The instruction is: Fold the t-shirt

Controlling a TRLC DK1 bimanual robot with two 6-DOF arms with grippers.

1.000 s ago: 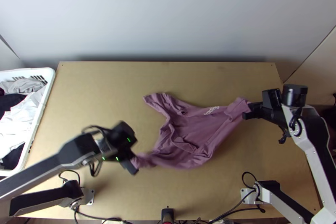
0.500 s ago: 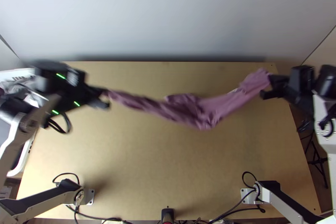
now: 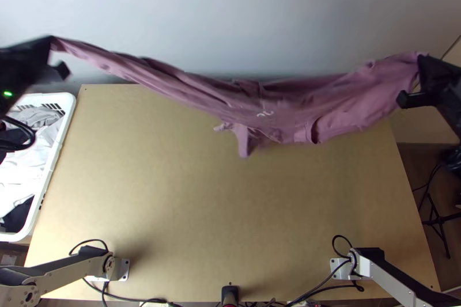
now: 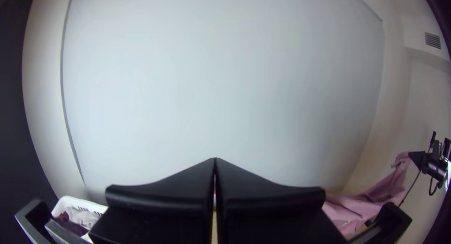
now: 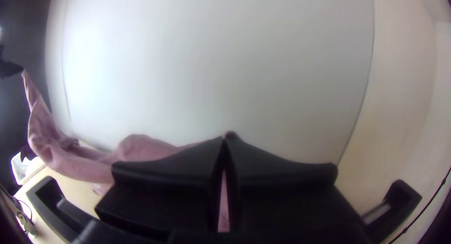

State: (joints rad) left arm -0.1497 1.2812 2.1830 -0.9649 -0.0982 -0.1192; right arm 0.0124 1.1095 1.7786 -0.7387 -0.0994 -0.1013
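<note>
T-shirt (image 3: 346, 114) is matt, creased cloth, table (image 3: 173, 220) smooth wood w/ matt surf., basket (image 3: 70, 106) smooth plastic.

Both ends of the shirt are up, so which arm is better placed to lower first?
Right, probably: the right gripper holds the wider-spread side of the t-shirt; toward the left gripper, it narrows.

My top view looks steeply down from high over the near edge of the table (image 3: 201, 209); my wrist views look out from close behind my left gripper (image 3: 52, 44) and right gripper (image 3: 422, 60), facing the pale wall (image 3: 230, 13); all three share wall, shirt (image 3: 346, 111) and basket (image 3: 68, 105).
</note>
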